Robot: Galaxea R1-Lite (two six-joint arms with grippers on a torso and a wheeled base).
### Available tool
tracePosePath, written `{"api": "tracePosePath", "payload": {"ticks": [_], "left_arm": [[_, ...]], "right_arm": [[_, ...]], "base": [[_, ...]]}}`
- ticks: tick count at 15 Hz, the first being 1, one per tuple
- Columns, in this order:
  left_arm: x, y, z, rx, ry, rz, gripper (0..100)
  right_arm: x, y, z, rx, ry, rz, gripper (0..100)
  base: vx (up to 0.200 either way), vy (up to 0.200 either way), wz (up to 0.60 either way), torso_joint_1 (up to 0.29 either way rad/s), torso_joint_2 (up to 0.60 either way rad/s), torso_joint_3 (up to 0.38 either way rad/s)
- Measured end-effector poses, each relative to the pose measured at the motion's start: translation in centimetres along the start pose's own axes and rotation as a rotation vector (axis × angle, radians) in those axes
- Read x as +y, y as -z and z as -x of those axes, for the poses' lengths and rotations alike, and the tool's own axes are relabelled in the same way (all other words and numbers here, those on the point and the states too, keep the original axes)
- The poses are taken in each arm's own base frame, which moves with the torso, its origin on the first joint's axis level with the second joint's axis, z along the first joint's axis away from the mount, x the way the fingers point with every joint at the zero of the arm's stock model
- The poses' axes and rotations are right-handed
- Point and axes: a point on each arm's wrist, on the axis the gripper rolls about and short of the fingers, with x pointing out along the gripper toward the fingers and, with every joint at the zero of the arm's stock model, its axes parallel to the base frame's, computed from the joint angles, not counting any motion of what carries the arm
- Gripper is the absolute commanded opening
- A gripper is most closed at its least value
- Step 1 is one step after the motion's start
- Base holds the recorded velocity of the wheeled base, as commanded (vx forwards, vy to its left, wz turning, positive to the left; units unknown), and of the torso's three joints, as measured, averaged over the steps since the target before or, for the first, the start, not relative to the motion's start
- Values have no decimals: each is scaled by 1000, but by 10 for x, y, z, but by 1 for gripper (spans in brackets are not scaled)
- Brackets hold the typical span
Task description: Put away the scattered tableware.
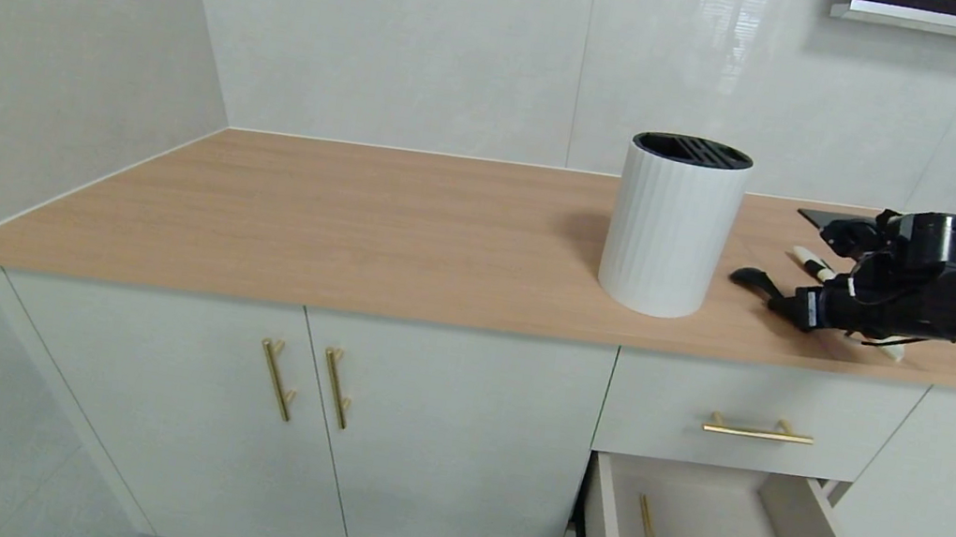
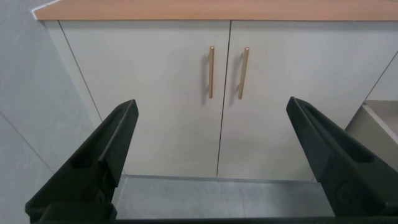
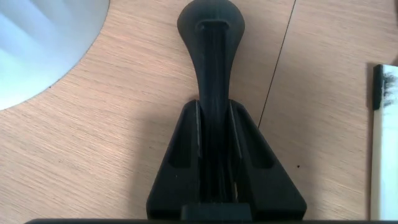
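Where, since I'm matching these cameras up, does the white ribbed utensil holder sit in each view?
Head view: the utensil holder stands on the countertop, right of centre, beside the black spoon held in the right claw.
Left wrist view: not in it; the open left claw faces the cabinet doors.
Right wrist view: its white wall curves in at one corner, near the spoon's bowl.
Shared landmark: the wooden countertop.

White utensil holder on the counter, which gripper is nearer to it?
Right. The right gripper is over the countertop just beside the white utensil holder, shut on a black utensil. The left gripper hangs lower, open, facing the cabinet doors.
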Motion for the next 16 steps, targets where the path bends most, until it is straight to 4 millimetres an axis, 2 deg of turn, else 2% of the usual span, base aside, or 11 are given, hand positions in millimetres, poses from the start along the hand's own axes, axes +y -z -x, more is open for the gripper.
{"api": "tracePosePath", "payload": {"ticks": [2, 4, 5, 8, 10, 12, 14, 16], "left_arm": [[0, 0, 0, 0, 0, 0, 100], [0, 0, 0, 0, 0, 0, 100], [0, 0, 0, 0, 0, 0, 100], [0, 0, 0, 0, 0, 0, 100], [0, 0, 0, 0, 0, 0, 100], [0, 0, 0, 0, 0, 0, 100], [0, 0, 0, 0, 0, 0, 100], [0, 0, 0, 0, -1, 0, 100]], "right_arm": [[3, -4, 11, 5, 3, -30, 0], [12, -11, 36, 6, 3, -80, 0], [17, -13, 51, 8, 4, -106, 0], [44, -11, 114, 17, 5, -170, 0], [66, 12, 154, 67, 28, -210, 0], [83, 40, 183, 128, 69, -241, 0], [99, 74, 199, 215, 111, -263, 0], [113, 106, 207, 309, 120, -276, 0]], "base": [[0, 0, 0, 0, 0, 0], [0, 0, 0, 0, 0, 0], [0, 0, 0, 0, 0, 0], [0, 0, 0, 0, 0, 0], [0, 0, 0, 0, 0, 0], [0, 0, 0, 0, 0, 0], [0, 0, 0, 0, 0, 0], [0, 0, 0, 0, 0, 0]]}}
